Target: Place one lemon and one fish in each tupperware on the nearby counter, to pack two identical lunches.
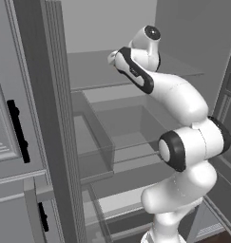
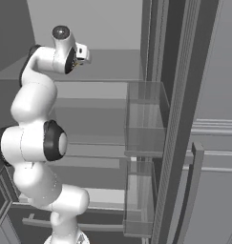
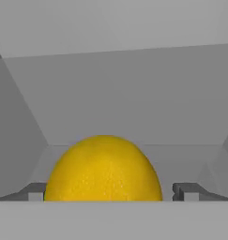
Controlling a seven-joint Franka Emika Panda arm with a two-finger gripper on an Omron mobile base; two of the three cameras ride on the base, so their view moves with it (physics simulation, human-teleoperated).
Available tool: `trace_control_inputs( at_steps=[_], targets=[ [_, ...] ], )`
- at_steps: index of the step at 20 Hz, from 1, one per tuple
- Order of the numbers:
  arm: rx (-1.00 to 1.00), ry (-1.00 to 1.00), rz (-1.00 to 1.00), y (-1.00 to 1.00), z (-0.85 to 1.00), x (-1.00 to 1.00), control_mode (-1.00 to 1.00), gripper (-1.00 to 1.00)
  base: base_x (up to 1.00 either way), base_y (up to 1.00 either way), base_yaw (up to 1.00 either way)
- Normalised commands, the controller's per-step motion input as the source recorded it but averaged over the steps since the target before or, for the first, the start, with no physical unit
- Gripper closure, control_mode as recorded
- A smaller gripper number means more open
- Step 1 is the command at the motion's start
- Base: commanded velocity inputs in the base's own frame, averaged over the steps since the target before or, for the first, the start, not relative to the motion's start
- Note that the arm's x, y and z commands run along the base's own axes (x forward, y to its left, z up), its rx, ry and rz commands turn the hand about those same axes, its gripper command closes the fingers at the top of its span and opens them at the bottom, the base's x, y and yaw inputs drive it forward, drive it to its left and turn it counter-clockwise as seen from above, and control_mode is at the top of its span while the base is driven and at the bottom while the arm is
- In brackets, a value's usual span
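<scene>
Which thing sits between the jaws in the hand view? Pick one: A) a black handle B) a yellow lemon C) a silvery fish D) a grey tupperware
B: the hand view shows a round bright-yellow lemon between the two dark finger tips, against grey walls.

We see our white arm (image 1: 183, 142) rising from the lower right and bending up and back toward the upper grey shelf (image 1: 102, 71) of an open cabinet-like unit. Its wrist (image 1: 136, 54) sits at the level of that shelf, with the hand turned away from us, so the fingers are hidden. To our left stands a grey door (image 1: 12, 118) with a black handle (image 1: 18, 130). A clear bin (image 1: 95, 142) hangs just right of the door's edge.
</scene>
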Motion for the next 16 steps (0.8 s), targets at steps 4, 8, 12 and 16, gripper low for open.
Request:
trace_control_inputs(
  at_steps=[4,8,12,16],
  targets=[
    [0.0,0.0,0.0,0.07,-0.01,0.3,-1.0,-1.0,0.0,0.0,0.0],
    [0.0,0.0,0.0,0.2,-0.18,0.04,-1.0,1.0,0.0,0.0,0.0],
    [0.0,0.02,0.0,0.13,-0.27,0.02,-1.0,1.0,0.0,0.0,0.0],
    [0.0,0.01,-0.05,-0.03,-0.22,-0.4,-1.0,1.0,0.0,0.0,0.0]
  ],
)
